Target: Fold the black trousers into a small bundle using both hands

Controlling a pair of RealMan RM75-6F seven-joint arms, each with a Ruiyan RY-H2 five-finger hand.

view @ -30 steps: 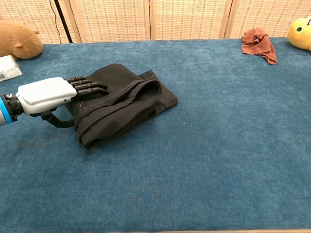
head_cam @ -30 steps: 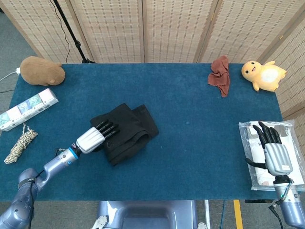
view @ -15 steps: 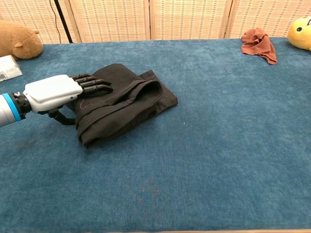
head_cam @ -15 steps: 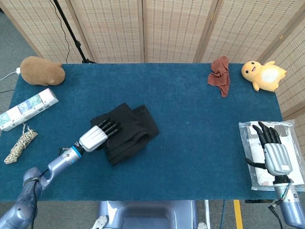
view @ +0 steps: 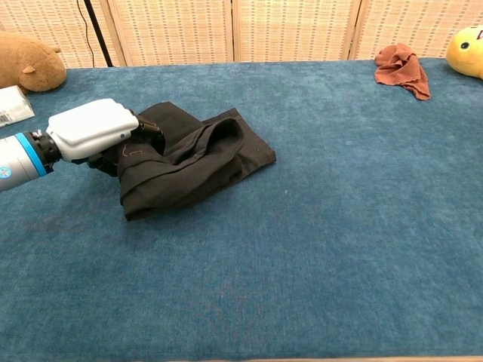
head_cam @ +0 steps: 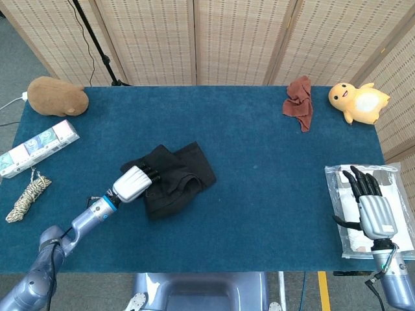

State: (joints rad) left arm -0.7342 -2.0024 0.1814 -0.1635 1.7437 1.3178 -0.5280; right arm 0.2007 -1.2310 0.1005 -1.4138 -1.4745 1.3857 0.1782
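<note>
Left hand (view: 90, 130) grips black trousers (view: 192, 158) at left edge. Soft, limp cloth; grab bunched folds. Right hand (head_cam: 371, 206) released, far right

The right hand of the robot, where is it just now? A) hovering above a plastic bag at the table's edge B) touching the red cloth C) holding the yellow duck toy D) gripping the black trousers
A: the right hand hovers above the plastic bag, far from the black trousers, which the left hand grips.
</note>
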